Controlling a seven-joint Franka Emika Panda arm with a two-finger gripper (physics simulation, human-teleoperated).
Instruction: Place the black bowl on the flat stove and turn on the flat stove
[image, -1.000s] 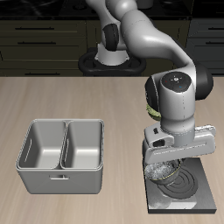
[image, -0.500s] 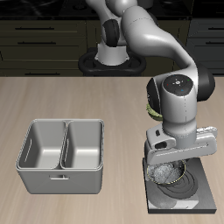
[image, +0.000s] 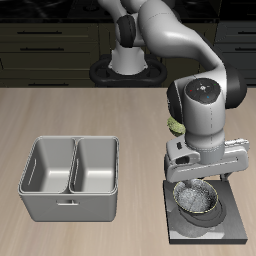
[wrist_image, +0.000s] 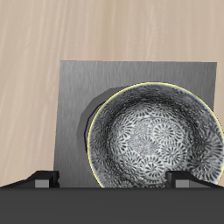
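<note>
The black bowl (image: 197, 199), pale and speckled inside, sits upright on the round burner of the flat stove (image: 222, 231) near the table's front edge. My gripper (image: 199, 178) hangs just above the bowl and is open, its jaws spread wide and holding nothing. In the wrist view the black bowl (wrist_image: 157, 136) fills much of the picture, resting on the grey stove plate (wrist_image: 74, 105). The two fingertips (wrist_image: 41, 178) stand far apart at the frame edge, clear of the bowl. The stove's knob is hidden.
A grey metal tray (image: 70, 205) with two compartments stands on the table beside the stove. An olive-green bowl (image: 173, 127) peeks out behind my arm, farther back. Dark cabinets line the back.
The bowl went down onto the burner. The gripper let go of it and has risen slightly.
</note>
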